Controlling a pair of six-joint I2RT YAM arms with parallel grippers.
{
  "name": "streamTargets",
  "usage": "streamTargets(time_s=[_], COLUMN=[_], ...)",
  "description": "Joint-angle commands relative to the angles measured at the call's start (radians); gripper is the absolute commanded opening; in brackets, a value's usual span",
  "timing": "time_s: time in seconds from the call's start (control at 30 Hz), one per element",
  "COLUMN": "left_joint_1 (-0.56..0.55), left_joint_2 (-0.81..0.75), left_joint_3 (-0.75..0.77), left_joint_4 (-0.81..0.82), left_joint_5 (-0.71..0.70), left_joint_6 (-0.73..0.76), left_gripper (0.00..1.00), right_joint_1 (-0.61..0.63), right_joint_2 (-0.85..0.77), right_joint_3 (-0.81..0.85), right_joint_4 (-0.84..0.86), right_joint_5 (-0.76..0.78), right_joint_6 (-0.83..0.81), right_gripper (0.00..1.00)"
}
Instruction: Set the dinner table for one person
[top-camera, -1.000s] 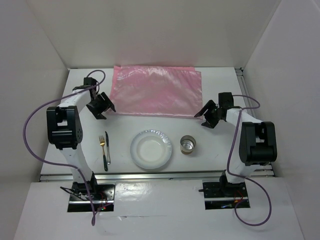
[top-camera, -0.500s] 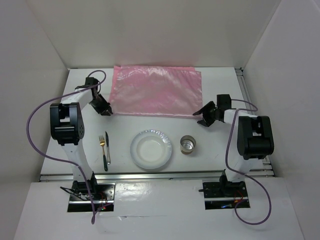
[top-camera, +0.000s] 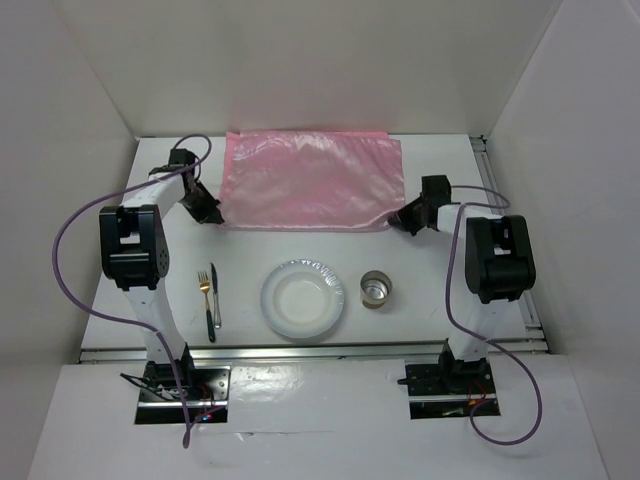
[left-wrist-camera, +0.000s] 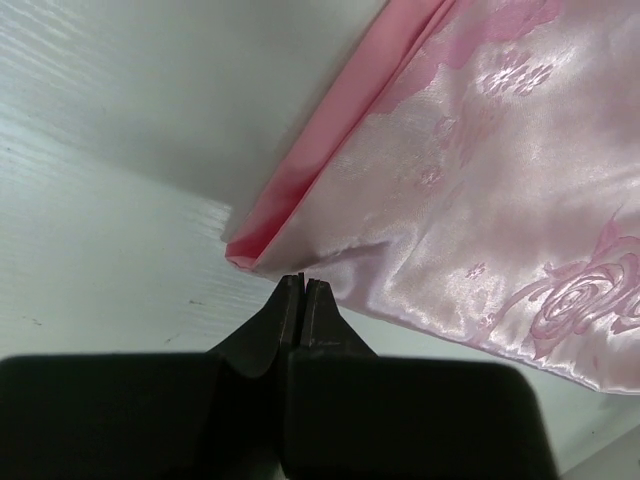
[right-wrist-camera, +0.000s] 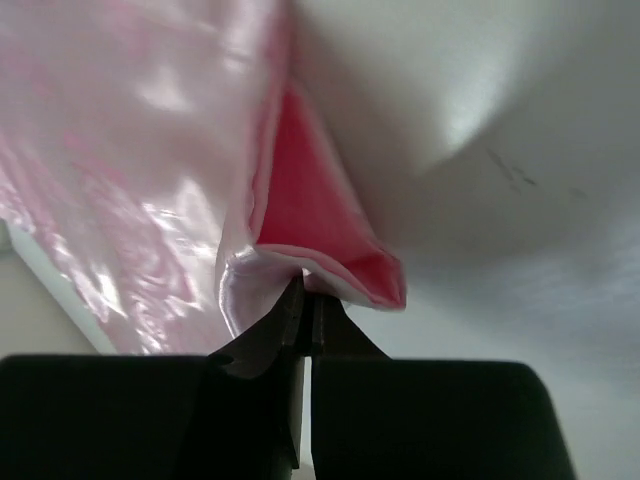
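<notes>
The pink shiny mat lies flat at the back of the white dinner table. My left gripper sits at the mat's near-left corner; in the left wrist view its jaws are shut, pinching the edge of the mat by that corner. My right gripper is at the near-right corner. The right wrist view shows it shut on the mat, whose corner is lifted and curled over so the darker pink underside shows.
Along the near part of the table stand a white plate, a small metal cup to its right, and a gold fork with a dark-handled knife to its left. Metal rails edge the tabletop.
Both grippers moved in from beside the mat onto its two near corners and closed on the cloth. The right corner is now raised and folded.
</notes>
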Motion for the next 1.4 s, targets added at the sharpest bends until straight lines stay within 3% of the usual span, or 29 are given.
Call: streamTargets(time_s=[0.0, 0.13, 0.27, 0.3, 0.37, 0.43, 0.57, 1.37], left_joint_1=[-0.005, -0.005, -0.016, -0.016, -0.027, -0.027, -0.027, -0.017], left_joint_2=[-0.007, -0.03, -0.03, -0.03, -0.061, -0.086, -0.116, 0.0], left_joint_3=[0.054, 0.092, 0.119, 0.105, 0.041, -0.033, -0.088, 0.007], left_joint_4=[-0.01, -0.022, -0.086, -0.086, -0.073, -0.039, -0.02, -0.025], left_joint_5=[0.002, -0.009, -0.046, -0.046, -0.046, -0.046, -0.057, -0.104], left_joint_6=[-0.007, 0.007, 0.016, 0.007, -0.019, -0.051, -0.07, -0.09], left_gripper=[0.0, 0.0, 0.03, 0.19, 0.4, 0.42, 0.61, 0.63], right_joint_1=[0.01, 0.019, 0.019, 0.019, 0.028, 0.028, 0.028, 0.028], right_joint_2=[-0.014, -0.014, -0.005, -0.005, -0.015, -0.015, -0.025, -0.034], right_joint_3=[0.11, 0.177, 0.143, 0.127, 0.092, 0.082, 0.072, 0.072], right_joint_4=[-0.012, -0.026, -0.024, -0.003, 0.007, 0.007, 0.007, 0.007], right_joint_5=[0.09, 0.101, 0.073, 0.06, 0.047, 0.047, 0.047, 0.036], right_joint_6=[-0.049, -0.091, -0.101, -0.088, -0.078, -0.078, -0.078, -0.097], right_gripper=[0.0, 0.0, 0.0, 0.0, 0.0, 0.0, 0.0, 0.0])
